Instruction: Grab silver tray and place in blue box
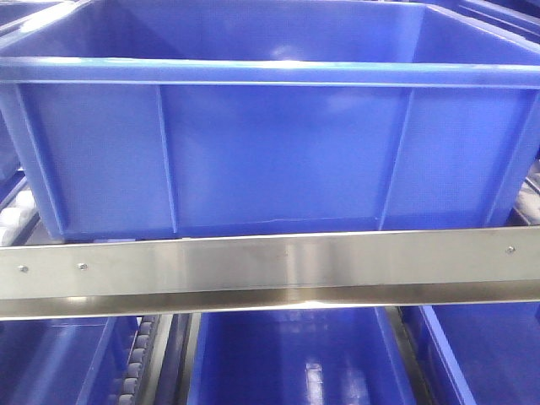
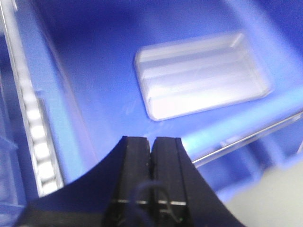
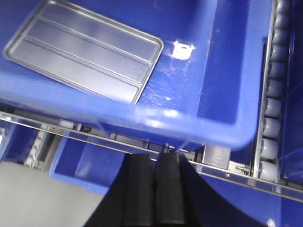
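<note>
Tray: your tray (image 3: 83, 59) lies flat on the floor of the box (image 3: 222, 90), toward 10 o'clock in the right wrist view.
Left gripper (image 2: 152, 146): clenched, grasping nothing, above the box.
Right gripper (image 3: 152, 163): clenched, empty, outside the near rim.
Done: placing looks finished.
Left: you have nothing more to grab, at most pulling both arms clear.

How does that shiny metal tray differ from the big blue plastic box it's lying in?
The shiny, shallow silver metal tray is reflective with two long ridges across its floor; the deep bright blue plastic box is matte with a smooth floor. The tray is far smaller, covering only part of the box's floor. Its rim is low; the box's walls are tall. Both are rectangular with rounded corners.
</note>
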You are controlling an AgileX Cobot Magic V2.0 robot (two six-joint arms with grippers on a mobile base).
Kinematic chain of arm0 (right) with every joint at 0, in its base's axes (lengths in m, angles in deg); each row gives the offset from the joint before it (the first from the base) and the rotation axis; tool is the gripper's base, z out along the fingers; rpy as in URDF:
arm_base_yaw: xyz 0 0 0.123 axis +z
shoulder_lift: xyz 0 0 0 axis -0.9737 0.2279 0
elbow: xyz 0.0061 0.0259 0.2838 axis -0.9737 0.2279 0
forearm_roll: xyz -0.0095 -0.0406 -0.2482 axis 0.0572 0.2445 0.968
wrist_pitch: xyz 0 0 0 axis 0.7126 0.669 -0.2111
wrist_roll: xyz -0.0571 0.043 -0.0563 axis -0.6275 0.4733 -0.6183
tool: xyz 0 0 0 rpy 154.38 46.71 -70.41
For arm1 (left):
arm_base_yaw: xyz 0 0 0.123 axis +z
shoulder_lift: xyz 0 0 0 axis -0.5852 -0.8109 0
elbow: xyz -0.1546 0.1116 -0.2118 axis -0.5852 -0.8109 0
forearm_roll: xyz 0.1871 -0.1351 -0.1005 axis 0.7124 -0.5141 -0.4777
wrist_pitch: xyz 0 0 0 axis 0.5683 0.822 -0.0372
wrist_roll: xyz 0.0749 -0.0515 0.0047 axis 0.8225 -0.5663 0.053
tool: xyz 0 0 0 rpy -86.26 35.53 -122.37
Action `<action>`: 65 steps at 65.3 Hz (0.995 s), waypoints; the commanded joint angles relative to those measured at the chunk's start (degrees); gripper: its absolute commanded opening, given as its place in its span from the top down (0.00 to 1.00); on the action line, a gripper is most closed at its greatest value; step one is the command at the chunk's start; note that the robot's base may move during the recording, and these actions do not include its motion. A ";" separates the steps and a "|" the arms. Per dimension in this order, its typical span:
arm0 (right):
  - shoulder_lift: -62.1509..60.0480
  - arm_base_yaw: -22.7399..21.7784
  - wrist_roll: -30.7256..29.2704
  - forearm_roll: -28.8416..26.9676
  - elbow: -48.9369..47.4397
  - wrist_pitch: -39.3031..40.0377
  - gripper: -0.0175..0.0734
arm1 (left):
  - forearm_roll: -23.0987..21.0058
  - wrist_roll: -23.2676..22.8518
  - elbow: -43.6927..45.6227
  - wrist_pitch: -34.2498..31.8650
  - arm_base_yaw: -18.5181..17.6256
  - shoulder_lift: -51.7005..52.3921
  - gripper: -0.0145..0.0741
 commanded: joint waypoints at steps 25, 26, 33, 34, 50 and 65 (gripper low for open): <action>-31.20 -0.10 -0.78 2.39 15.11 16.36 0.75 | 0.59 -0.09 -10.51 -7.18 -0.26 33.56 0.94; -31.55 -0.10 -0.78 2.39 15.12 16.36 0.75 | 0.59 -0.09 -10.51 -7.06 -0.26 34.01 0.94; -32.29 -0.10 -0.78 2.39 15.12 16.44 0.75 | 0.47 -0.09 -10.51 -6.97 -0.26 36.45 0.94; -32.29 -0.10 -0.78 2.39 15.12 16.38 0.75 | 0.47 -0.09 -10.51 -6.97 -0.26 36.67 0.94; -32.29 -0.10 -0.78 2.39 15.12 16.38 0.75 | 0.47 -0.09 -10.51 -6.97 -0.26 36.81 0.94; -32.29 -0.10 -0.78 2.39 15.12 16.38 0.75 | 0.47 -0.09 -10.79 -7.13 -0.26 36.68 0.95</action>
